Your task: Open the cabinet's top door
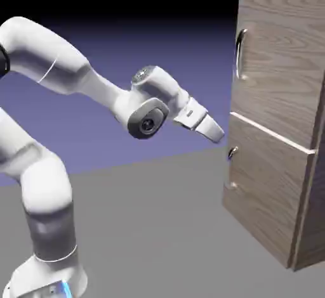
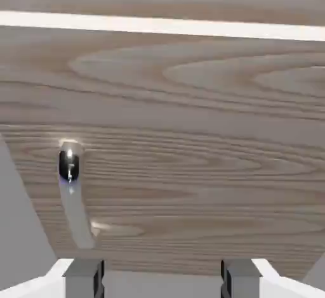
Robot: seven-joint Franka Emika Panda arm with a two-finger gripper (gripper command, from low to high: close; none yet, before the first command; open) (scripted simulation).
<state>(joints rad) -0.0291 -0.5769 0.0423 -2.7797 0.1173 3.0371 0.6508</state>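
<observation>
Exterior view: a tall light-brown wood-grain cabinet [image 1: 279, 125] stands on the grey bench [image 1: 159, 227] at the right. Its larger upper door panel [image 1: 279, 56], with an arched silver bar handle [image 1: 240, 52], is shut. The white arm's end effector [image 1: 216, 132] hangs apart from the lower panel, its fingers [image 2: 84, 276] wide and empty.

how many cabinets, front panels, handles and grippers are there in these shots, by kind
cabinet: 1
front panels: 2, the top door and the lower panel
handles: 2, the silver bar handle on the top door and the small silver handle on the lower panel
gripper: 1, open and clear of the cabinet
total: 6
</observation>
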